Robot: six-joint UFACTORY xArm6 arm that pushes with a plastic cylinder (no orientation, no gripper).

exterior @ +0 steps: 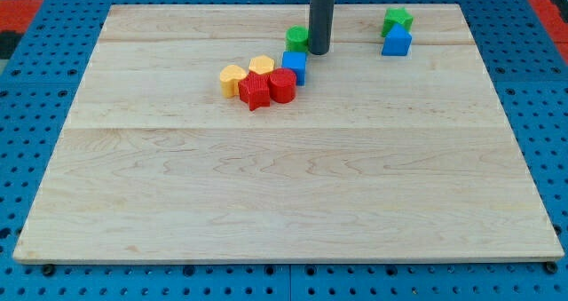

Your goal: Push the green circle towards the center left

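On a pale wooden board, my tip stands just right of the green circle in the upper middle of the frame, touching it or nearly so and hiding part of its right edge, which seems the side to start a leftward shove from. The arm carries no claw, only this bare rod, so nothing is grasped. Just below the circle sits a blue block, with two red blocks and two yellow blocks clustered lower left, close enough to foul a slanting push. A green star and another blue block wait upper right, well apart.
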